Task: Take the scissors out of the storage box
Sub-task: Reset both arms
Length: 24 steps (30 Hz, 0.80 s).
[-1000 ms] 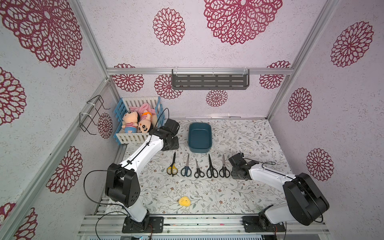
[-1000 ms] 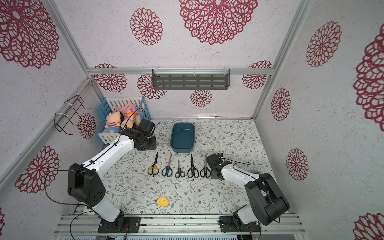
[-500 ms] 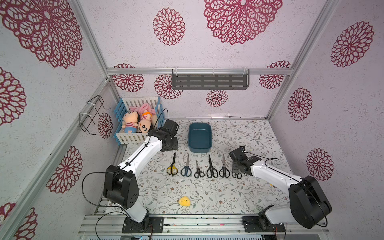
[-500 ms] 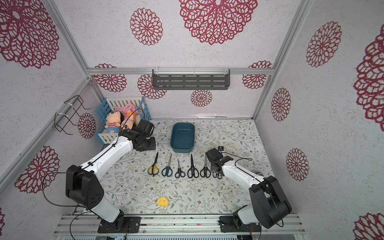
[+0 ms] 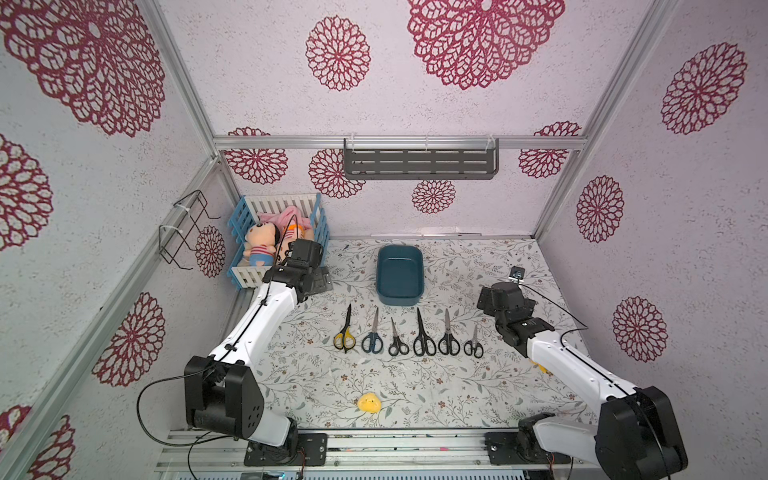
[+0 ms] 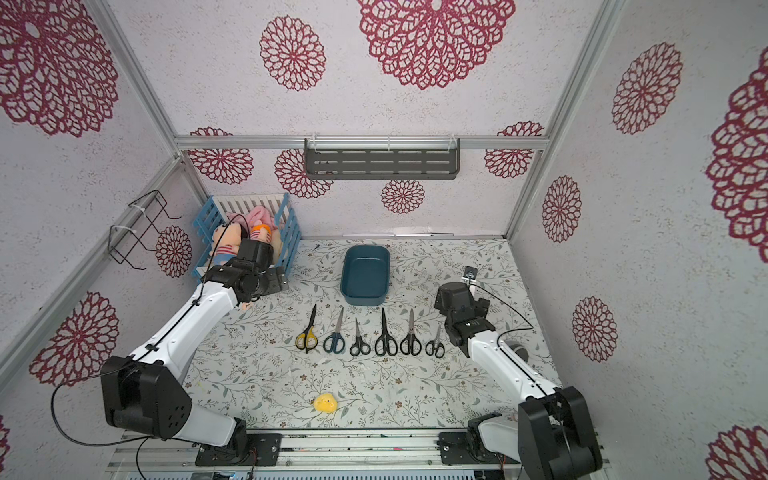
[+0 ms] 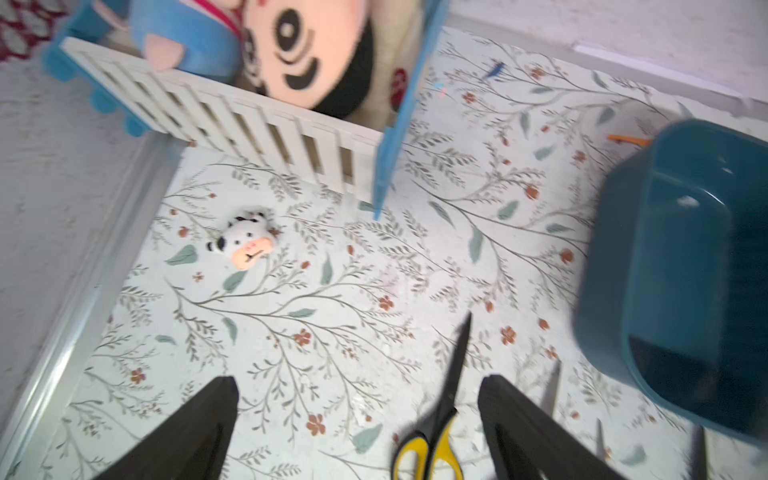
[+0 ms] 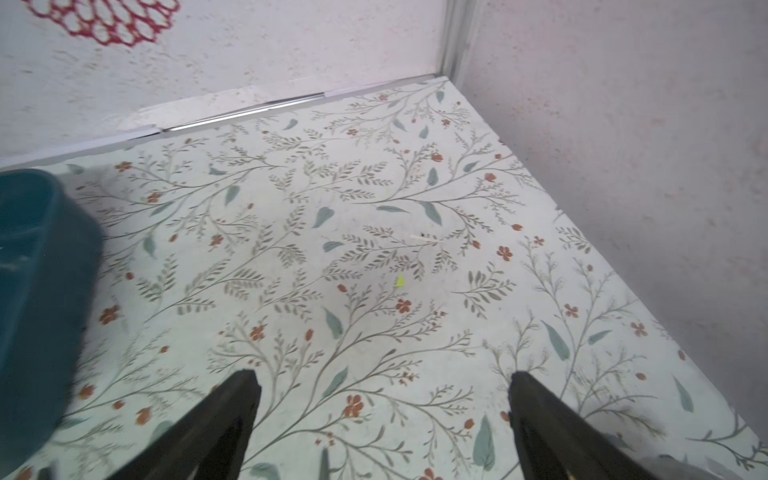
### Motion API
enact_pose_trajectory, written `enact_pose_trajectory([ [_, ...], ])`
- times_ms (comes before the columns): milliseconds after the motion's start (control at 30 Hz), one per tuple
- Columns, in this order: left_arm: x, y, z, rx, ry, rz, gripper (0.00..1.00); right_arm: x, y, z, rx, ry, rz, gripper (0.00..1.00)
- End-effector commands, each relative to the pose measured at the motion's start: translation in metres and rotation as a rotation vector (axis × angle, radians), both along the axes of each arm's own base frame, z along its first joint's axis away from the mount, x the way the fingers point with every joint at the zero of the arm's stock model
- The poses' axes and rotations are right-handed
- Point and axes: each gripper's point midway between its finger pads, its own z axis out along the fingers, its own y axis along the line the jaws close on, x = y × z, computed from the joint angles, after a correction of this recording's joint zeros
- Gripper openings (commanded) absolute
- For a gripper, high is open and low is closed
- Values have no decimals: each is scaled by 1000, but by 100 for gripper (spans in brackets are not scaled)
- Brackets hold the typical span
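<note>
Scissors (image 5: 421, 332), six pairs, are lying side by side in a neat row on the floral tabletop (image 5: 457, 395). Their handles are facing the robot and their closed blades are pointing away toward the storage box (image 5: 399, 300). All six are lying outside the box.

A small yellow chick toy (image 5: 369, 403) is sitting alone nearer the front edge, well apart from the row. From the robot's left, the row is running: a yellow-and-black pair (image 5: 346, 328), a dark-blue pair (image 5: 374, 330), then four pairs with black loop handles of differing lengths. All have metal blades.

Neither gripper is holding anything. The left gripper (image 7: 359, 380) is hanging with its fingers (image 7: 208, 424) spread wide. In its wrist view the yellow-and-black pair is showing on the table between them, untouched. In both top views that gripper is sitting beyond the row's left end, near the corner of a blue-and-white slatted crate (image 5: 249, 276). The right gripper (image 8: 384, 374) is likewise gaping wide over bare tabletop, off to the right of the row and the box.

Just behind the row, the storage box, a dark teal tub with rounded corners, is standing open-topped. A tiny cow-face toy (image 7: 245, 243) is lying in front of the crate, which is holding plush dolls (image 5: 259, 245). Farther back, a black wire rack (image 5: 183, 228) is hanging on the left wall and a grey slotted shelf (image 5: 419, 160) on the rear wall.
</note>
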Motion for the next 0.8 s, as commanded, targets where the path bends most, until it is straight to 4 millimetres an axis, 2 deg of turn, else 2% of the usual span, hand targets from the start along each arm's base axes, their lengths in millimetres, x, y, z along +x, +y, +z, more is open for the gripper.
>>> enact_pose_trajectory([
  [0, -1, 37, -7, 113, 2, 122, 97, 5, -27, 14, -32, -132, -46, 99],
  [133, -13, 63, -39, 137, 87, 163, 97, 13, -35, 23, -106, -262, -29, 99],
  [200, -17, 73, -47, 100, 75, 185, 97, 19, -37, 18, -145, -263, -34, 99],
  [433, -23, 94, -34, 148, -161, 135, 97, 21, -26, -10, -84, -337, 28, 99],
  [600, -26, 85, -28, 167, -343, -12, 97, 26, -15, 4, -111, -437, 122, 99],
  [767, -8, 73, -37, 136, -457, -105, 97, 31, 2, -2, -110, -451, 251, 99],
])
